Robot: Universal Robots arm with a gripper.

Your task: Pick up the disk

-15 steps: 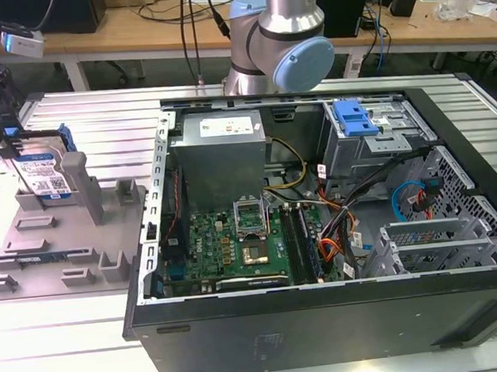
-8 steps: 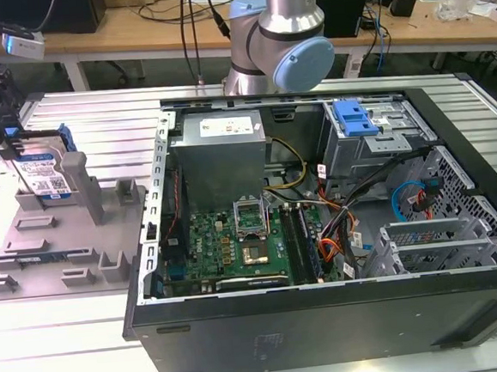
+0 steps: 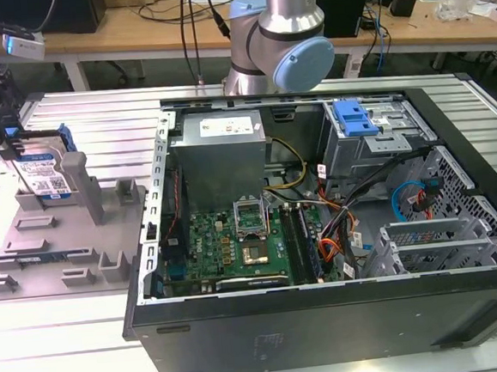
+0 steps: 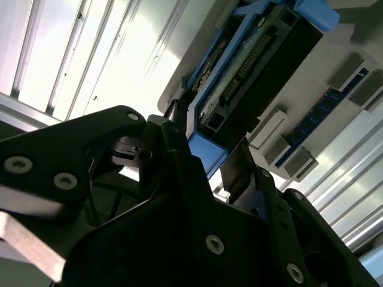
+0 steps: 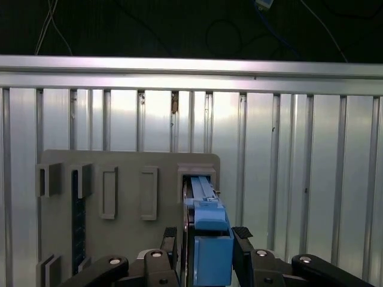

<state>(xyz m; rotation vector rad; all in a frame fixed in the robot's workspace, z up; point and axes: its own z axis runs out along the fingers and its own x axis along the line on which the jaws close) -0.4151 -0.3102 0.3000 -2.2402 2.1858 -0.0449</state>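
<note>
Noted grey post [image 3: 83, 186] at 3 o'clock of upright disk [image 3: 48, 174] in exterior view, computer case [image 3: 328, 318] beyond. Found tool [image 5: 206, 233] astride disk; cannot tell whether clamped.

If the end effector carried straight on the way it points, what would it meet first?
The disk, standing on edge in the grey fixture tray, directly under the end effector; whether they already touch is unclear.

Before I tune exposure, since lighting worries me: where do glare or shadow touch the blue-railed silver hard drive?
Second wrist view: glare whitens the ribbed aluminium table; the black gripper is shadowed. First wrist view: the blue-railed silver hard drive is evenly lit.
</note>
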